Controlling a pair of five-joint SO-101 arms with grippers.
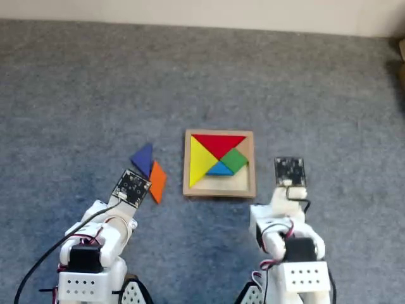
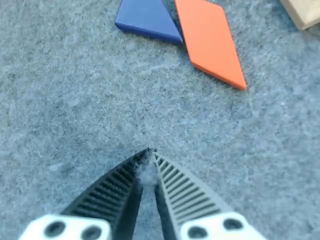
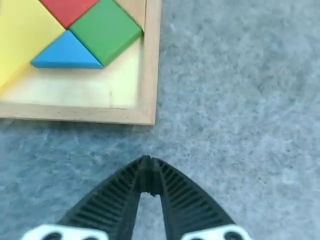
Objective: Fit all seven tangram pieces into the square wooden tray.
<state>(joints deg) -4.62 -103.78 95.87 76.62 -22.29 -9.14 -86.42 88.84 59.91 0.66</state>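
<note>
The square wooden tray [image 1: 252, 163] lies mid-table and holds a red triangle [image 1: 218, 144], a yellow triangle [image 1: 201, 160], a green square [image 1: 235, 160] and a light blue triangle [image 1: 219, 169]. Its near strip is bare wood. Left of the tray, a dark blue triangle [image 1: 143, 158] and an orange parallelogram [image 1: 157, 180] lie touching on the carpet. My left gripper [image 2: 148, 156] is shut and empty, just short of the orange parallelogram [image 2: 210, 40] and dark blue triangle [image 2: 147, 19]. My right gripper [image 3: 148, 162] is shut and empty, near the tray's corner [image 3: 150, 117], beside the green square [image 3: 105, 30].
Grey carpet covers the table. Both arm bases sit at the near edge, left [image 1: 88, 259] and right [image 1: 294, 253]. A pale wall strip runs along the far edge.
</note>
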